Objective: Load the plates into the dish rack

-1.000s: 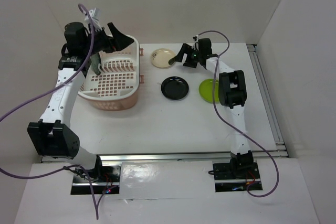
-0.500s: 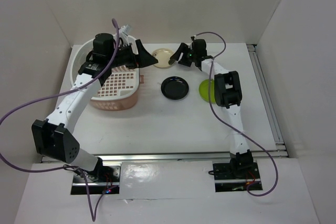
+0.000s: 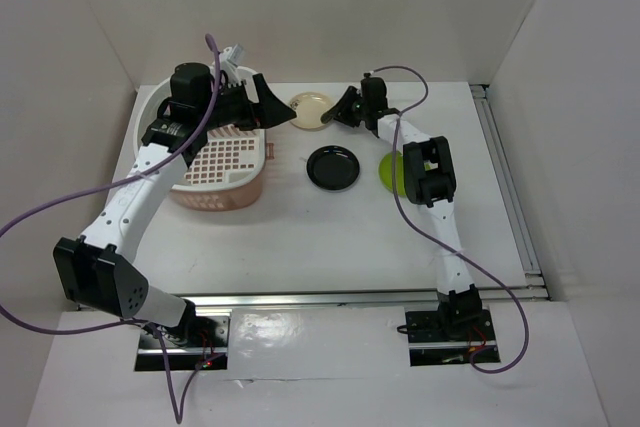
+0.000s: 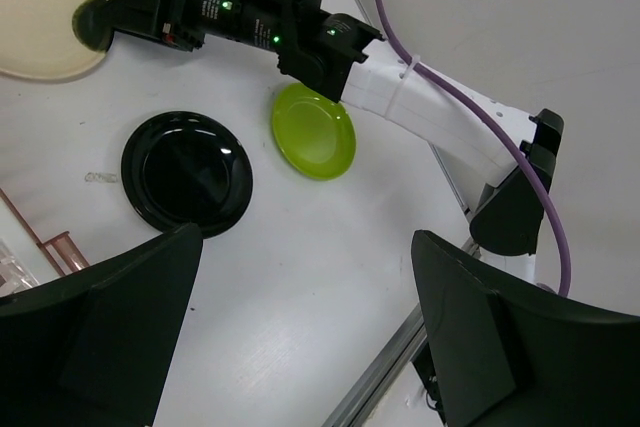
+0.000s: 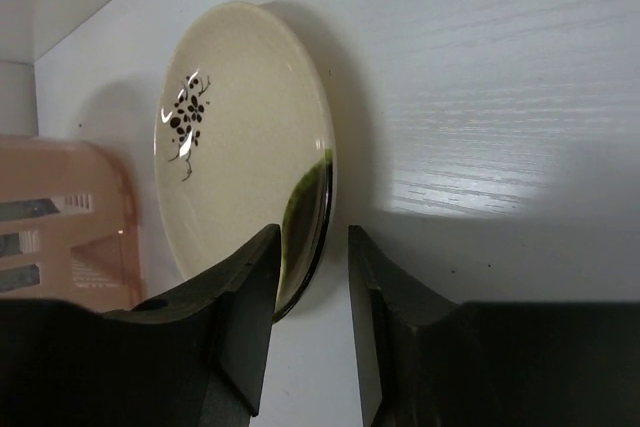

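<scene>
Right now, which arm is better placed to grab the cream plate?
Right. The right hand straddles the cream plate's rim, a finger on each side; the left hand hangs open by the dish rack.

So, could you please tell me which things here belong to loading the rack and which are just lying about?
Job: cream plate, black plate, lime green plate, dish rack, right gripper astride the cream plate's rim.
Just there: purple cables, metal rail.

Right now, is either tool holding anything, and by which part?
The left tool is open, holding nothing. The right tool straddles the rim of the cream plate; whether it grips yet cannot be told.
</scene>
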